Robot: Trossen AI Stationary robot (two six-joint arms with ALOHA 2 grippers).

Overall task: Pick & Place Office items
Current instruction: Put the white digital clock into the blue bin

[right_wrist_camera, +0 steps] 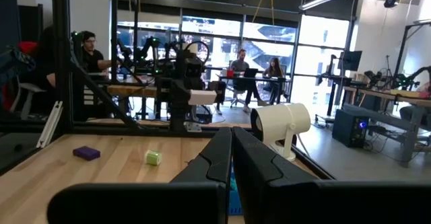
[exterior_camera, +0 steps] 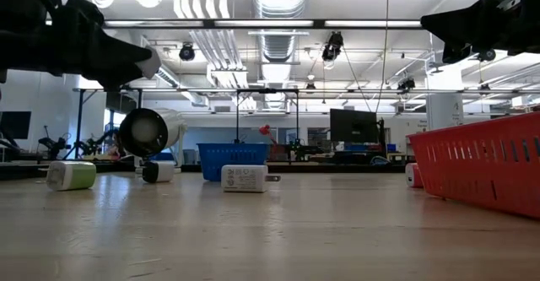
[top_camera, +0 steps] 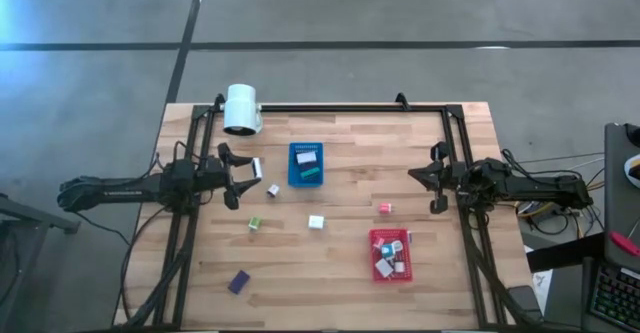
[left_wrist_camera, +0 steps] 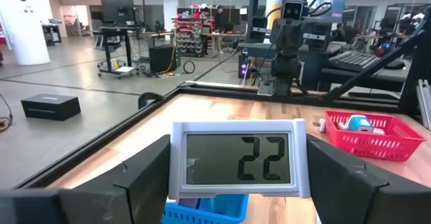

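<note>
Jaws of left gripper [top_camera: 252, 176] gripping small digital clock [left_wrist_camera: 237, 159] above surface [top_camera: 330, 273], beside blue tray [top_camera: 306, 164]; right gripper [top_camera: 425, 184] jaws pressing fully together, holding nothing.

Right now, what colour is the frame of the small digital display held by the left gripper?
White, around a grey screen; the left wrist view shows it best.

A pale, striped wooden plank table [top_camera: 330, 273] carries a black metal frame [top_camera: 330, 108] along its edges. A bright blue rectangular mesh tray [top_camera: 306, 163] and a red rectangular mesh tray [top_camera: 391, 255] sit on it. Scattered small pieces: a purple block [top_camera: 238, 282], a lime green block [top_camera: 254, 223], a white cube [top_camera: 316, 222], a pink-red piece [top_camera: 384, 208]. A white-framed grey display with black digits [left_wrist_camera: 240, 158] sits between dark fingers [left_wrist_camera: 145, 177]. A white cylindrical lamp [top_camera: 241, 109] stands at the back
</note>
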